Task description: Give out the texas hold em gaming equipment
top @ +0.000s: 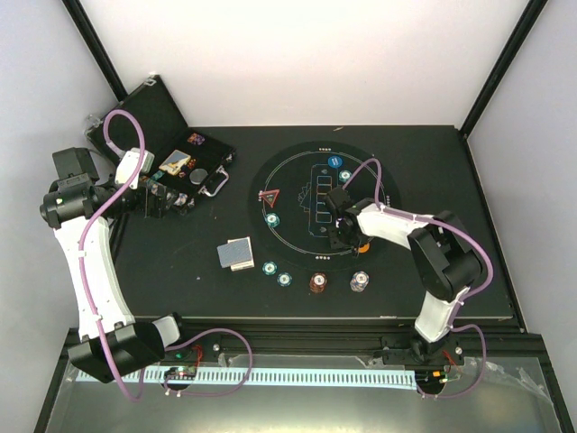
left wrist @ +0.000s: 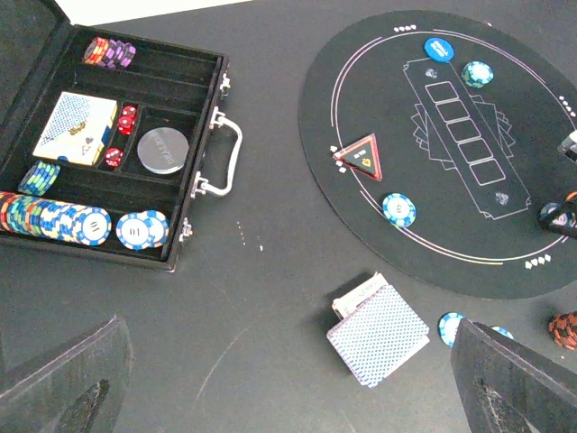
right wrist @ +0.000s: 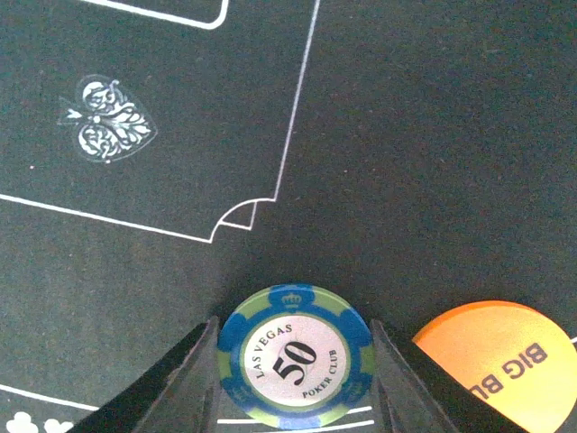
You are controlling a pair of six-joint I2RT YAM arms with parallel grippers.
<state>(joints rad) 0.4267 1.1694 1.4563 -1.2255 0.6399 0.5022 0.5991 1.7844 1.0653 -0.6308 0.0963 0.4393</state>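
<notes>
Right wrist view reads best: the right gripper (right wrist: 295,397) has its fingers (right wrist: 171,388) closed to a chip's width on a blue-and-green 50 chip (right wrist: 295,358) marked "LAS VEGAS 50 POKER CLUB". I can't tell whether it is lifted or flat on the mat (right wrist: 406,135). Just right of it lies the orange disc (right wrist: 491,356), lettered "BIG BL", the rest hidden behind the gripper's finger. A white spade (right wrist: 106,128) is printed at far left.

From above, the mat also carries one blue disc (top: 334,161), its writing too small to read, one red triangle (top: 269,196) at the left rim, and two teal chips (top: 345,176). Just off the mat's near edge sit two more teal chips (top: 269,267), one brown-red stack (top: 317,282) and one white-grey stack (top: 361,282). One deck (top: 236,253) lies on bare table (top: 180,271) left of the mat, with room around it.

My left gripper (top: 155,200) hangs by the open case (left wrist: 194,171) at far left, fingers (left wrist: 63,379) spread wide, holding nothing. The case holds chip rows, cards and three red dice (left wrist: 126,124).
</notes>
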